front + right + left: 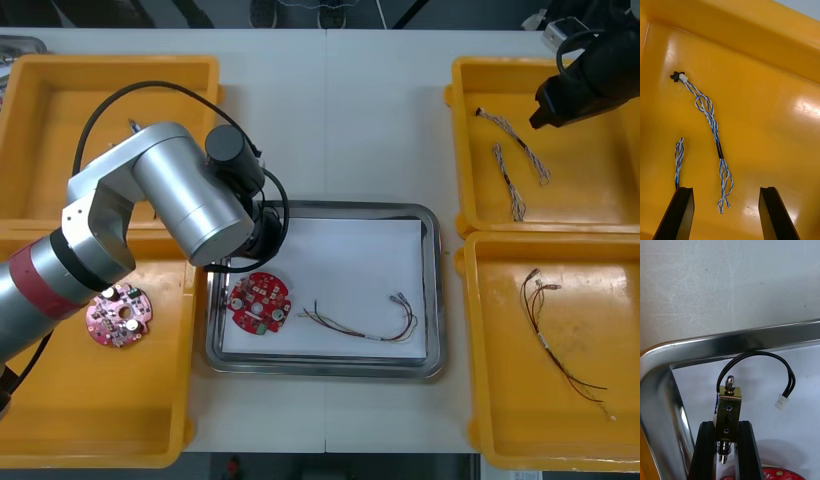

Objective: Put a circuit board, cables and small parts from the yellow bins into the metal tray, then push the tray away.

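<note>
While your left gripper [727, 424] hangs over the metal tray [430, 300], just inside its far left corner, its two black fingers are clamped on a small metal part [729, 408]. The part is a brass-coloured block with a pin at each end, held upright between the pads. A black cable [763, 357] loops out from the part, passes beside the tray's shiny rim and ends in a white plug [781, 402] over the tray's white floor. You cannot tell whether the part touches that floor.

Inside the tray, along its left side and just beside the left gripper, lies a round red circuit board [260, 303]. A red and yellow cable [365, 322] lies to the right of it on the tray floor, near the board but apart from it.

Your right gripper [725, 193] is well to the right of the tray, above the far yellow bin [590, 200] on that side. Its fingers stand wide apart and hold nothing. A twisted blue and white cable [713, 131] lies flat on the bin floor in line with the gap, and a second twisted cable [678, 153] lies close by one finger.

The near bin [60, 420] left of the tray holds another circuit board [120, 315].
</note>
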Controlling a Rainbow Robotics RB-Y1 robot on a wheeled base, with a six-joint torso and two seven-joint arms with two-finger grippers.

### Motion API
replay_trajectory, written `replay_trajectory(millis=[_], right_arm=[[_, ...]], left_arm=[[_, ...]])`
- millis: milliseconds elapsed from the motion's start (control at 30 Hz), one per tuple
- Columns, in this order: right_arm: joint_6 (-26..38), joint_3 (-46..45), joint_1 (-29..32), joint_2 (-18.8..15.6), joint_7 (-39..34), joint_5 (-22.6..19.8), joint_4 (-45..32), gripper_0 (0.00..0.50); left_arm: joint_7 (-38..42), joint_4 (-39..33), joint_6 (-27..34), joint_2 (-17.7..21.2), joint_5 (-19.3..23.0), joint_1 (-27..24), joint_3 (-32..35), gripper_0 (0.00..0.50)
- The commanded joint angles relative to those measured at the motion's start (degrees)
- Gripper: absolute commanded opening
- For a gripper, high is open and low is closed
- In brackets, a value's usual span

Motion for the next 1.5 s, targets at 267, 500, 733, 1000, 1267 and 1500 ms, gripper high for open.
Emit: replay_trajectory(millis=[267,500,733,1000,1267,1500], right_arm=[[-7.8,0.9,-3.0,1.0,3.5,-3.5,7.2,0.5],[-11.8,1.5,-3.0,1.9,4.8,-3.5,11.0,0.5],[-15.9,2.1,-3.0,3.0,5.5,-4.3,15.1,0.5],[-17.5,2.1,-2.1,3.5,6.7,-5.5,17.0,0.5],[-18.0,2.6,-1.2,3.6,7.6,-6.2,17.0,0.5],[-18.0,2.8,-0.5,3.6,7.9,-7.5,17.0,0.0]], left_arm=[[7.5,-0.7,-1.2,-1.2,-1.3,1.1,-1.3,0.5],[8.4,-0.8,-1.2,-1.3,-1.4,1.1,-1.3,0.5],[9.3,-3.2,0.2,-1.3,-1.4,1.1,-0.6,0.5],[10.1,-9.7,7.5,-1.3,1.6,0.0,3.0,0.5],[10.7,-12.0,13.5,-1.2,6.3,-3.7,6.7,0.5],[9.8,-11.5,19.1,-0.3,10.5,-7.9,11.2,0.5]])
